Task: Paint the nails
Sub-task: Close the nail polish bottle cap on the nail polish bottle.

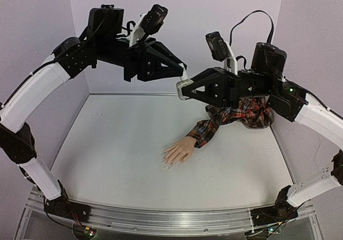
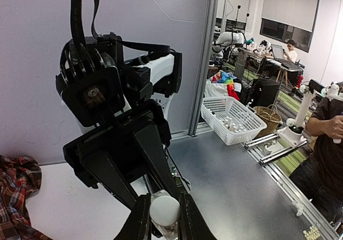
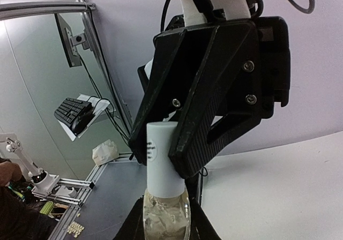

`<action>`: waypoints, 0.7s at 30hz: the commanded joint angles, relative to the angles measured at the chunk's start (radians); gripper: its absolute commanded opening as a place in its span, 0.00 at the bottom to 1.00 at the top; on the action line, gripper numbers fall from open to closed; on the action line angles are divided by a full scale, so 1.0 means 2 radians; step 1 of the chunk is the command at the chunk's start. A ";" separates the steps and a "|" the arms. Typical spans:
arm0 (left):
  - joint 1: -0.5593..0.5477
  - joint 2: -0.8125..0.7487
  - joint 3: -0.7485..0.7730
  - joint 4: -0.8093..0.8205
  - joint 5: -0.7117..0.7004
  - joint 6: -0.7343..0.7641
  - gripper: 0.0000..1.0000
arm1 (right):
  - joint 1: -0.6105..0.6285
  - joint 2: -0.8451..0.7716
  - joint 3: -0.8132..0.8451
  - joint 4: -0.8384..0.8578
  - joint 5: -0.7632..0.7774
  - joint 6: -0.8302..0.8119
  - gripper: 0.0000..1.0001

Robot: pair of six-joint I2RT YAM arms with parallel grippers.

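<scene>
A white desk (image 1: 118,159), walled in pale purple on three sides, carried the scene. A black-and-white left arm (image 1: 37,90) and right arm (image 1: 316,117) rose from its near edge and arched inward, meeting high above the far middle of the desk.

A red plaid shirt sleeve (image 1: 236,117) lay bunched in the far right corner and ran toward the centre. It ended in a skin-coloured mannequin hand (image 1: 178,152) lying flat a little right of the desk's middle, fingers pointing toward the near left corner. The nails (image 1: 168,163) sat at those fingertips, too small to make out clearly, and well below both grippers.

In the air, the right gripper (image 1: 183,91) was closed around the body of a small clear bottle (image 3: 165,218). The left gripper (image 1: 184,68) was clamped on the bottle's white cylindrical cap (image 3: 162,159), its black fingers (image 3: 203,138) pressing against the cap's sides.
</scene>
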 commanded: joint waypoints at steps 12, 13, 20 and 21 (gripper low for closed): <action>-0.036 0.068 -0.011 -0.135 0.053 0.005 0.03 | -0.017 -0.017 0.038 0.021 0.050 -0.111 0.00; -0.036 0.060 -0.023 -0.115 0.046 -0.005 0.02 | -0.017 -0.017 0.039 0.022 0.055 -0.110 0.00; -0.036 0.012 -0.092 -0.024 -0.026 -0.036 0.27 | -0.017 -0.010 0.035 0.028 0.078 -0.093 0.00; -0.036 0.007 -0.098 -0.019 -0.035 -0.036 0.35 | -0.017 -0.010 0.032 0.028 0.079 -0.092 0.00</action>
